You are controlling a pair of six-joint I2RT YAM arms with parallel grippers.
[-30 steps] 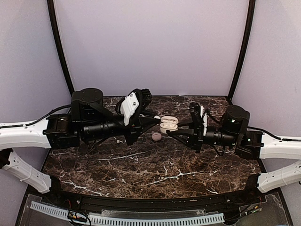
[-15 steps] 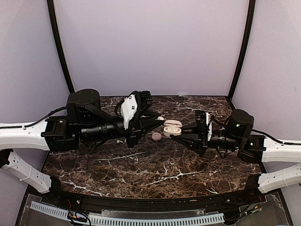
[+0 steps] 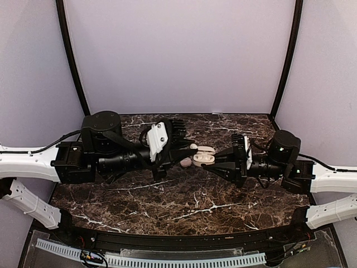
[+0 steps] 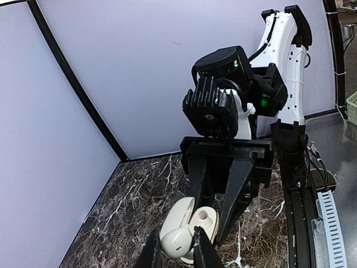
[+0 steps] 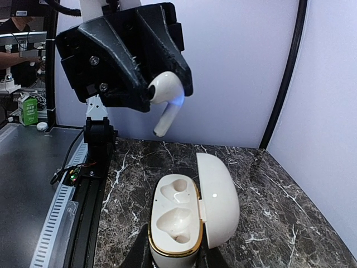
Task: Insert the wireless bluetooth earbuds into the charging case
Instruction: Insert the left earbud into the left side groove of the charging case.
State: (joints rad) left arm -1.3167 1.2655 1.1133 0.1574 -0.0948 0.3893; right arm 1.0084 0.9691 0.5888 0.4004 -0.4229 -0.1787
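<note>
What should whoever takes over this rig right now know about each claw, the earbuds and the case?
Left claw: shut on one tiny white plastic earbud, stem pointing down, close to the case but not in it.
Right claw: shut on the open glossy white charging case, lid hinged back.
Done: earbud picked up, case held open. Both sockets are empty.
Left: seat this earbud in a socket. No second earbud is in view. A small round pinkish thing sits by the claws over the dark marble table.

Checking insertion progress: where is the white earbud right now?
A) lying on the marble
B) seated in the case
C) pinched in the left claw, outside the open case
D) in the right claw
C: the left claw grips the earbud outside the open charging case, both sockets empty.
</note>
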